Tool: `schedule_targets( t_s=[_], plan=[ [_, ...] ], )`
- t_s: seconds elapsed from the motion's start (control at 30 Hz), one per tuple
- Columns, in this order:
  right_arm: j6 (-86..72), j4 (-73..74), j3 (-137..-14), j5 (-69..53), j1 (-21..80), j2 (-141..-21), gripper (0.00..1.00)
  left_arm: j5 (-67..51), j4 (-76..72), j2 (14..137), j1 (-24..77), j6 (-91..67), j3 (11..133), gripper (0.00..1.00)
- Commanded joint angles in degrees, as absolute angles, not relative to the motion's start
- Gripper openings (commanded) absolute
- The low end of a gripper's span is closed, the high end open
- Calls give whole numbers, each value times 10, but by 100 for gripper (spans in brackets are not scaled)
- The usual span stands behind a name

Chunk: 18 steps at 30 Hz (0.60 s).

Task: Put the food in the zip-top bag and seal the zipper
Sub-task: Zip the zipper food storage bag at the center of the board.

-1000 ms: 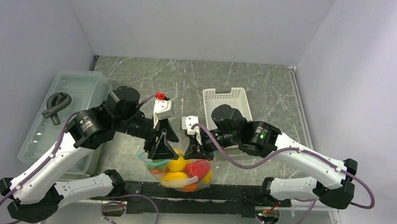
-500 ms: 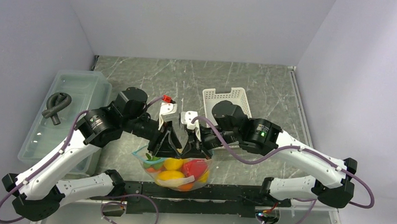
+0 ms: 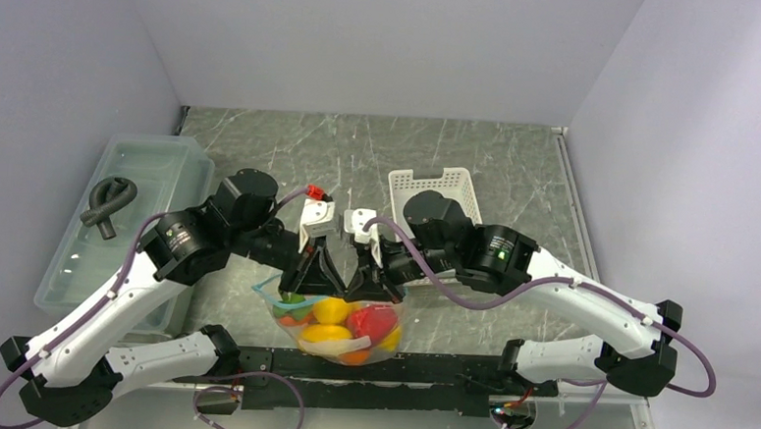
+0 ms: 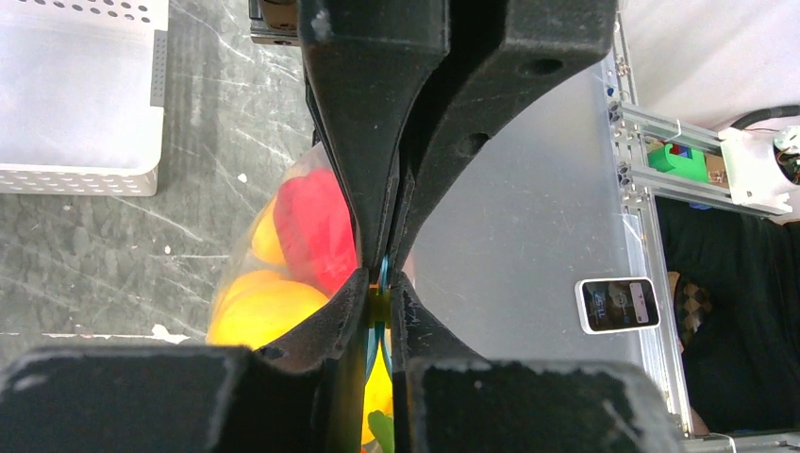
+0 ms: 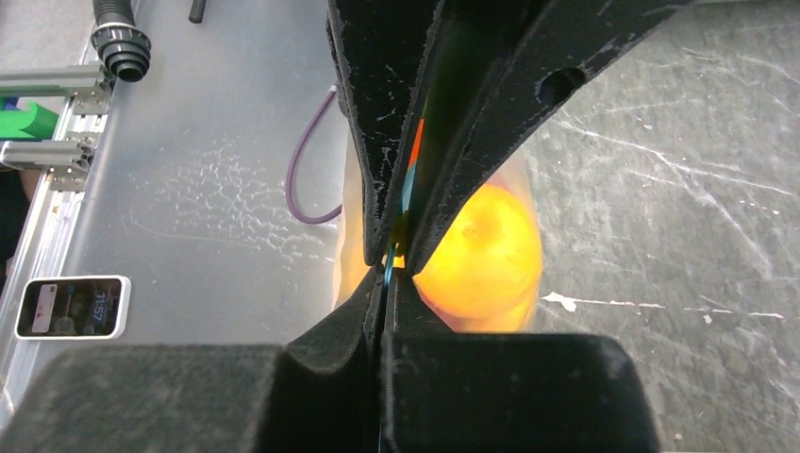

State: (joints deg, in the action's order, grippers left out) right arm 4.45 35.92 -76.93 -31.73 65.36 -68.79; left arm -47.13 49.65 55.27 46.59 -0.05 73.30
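bag: the bag (image 3: 343, 336) hangs at the near middle of the table, between the two arms, mouth up, belly full of food (image 3: 333, 312).
zipper: the zipper (image 3: 266, 290) runs left to right along the mouth. a teal loop of it bows out to the left of the left gripper and looks not yet pressed shut.
left gripper: the left gripper (image 3: 311, 286) comes down on the mouth from the far side, its fingers (image 4: 363, 170) squeezed together on the strip. its wrist view shows a teal sliver caught between them.
right gripper: the right gripper (image 3: 371, 291) sits just beside it on the right, also clamped on the strip, with a yellow fruit glowing through the plastic behind.
nearer arm: the two pinches are close together near the middle of the mouth. the left arm is nearer the loose left end.
next move: sealing likely calls for a slide along the strip's long axis, with the left gripper going left.
risk: thin plastic may bunch or slip from the pinch.
surroundings: a basket (image 3: 437, 182) stands beyond the right arm and a bin (image 3: 158, 160) at far left.
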Motion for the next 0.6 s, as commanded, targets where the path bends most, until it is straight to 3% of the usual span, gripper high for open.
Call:
schedule_targets(
  t_s=[0.0,0.27,0.57],
  plan=[
    [35,328,-806,-300,653,-682,0,-480,504,540,468,23,730,13],
    [34,336,-809,-279,651,-668,0,-464,511,538,468,24,731,0],
    [39,361,-805,-254,643,-647,0,-431,546,531,468,17,753,0]
  ],
)
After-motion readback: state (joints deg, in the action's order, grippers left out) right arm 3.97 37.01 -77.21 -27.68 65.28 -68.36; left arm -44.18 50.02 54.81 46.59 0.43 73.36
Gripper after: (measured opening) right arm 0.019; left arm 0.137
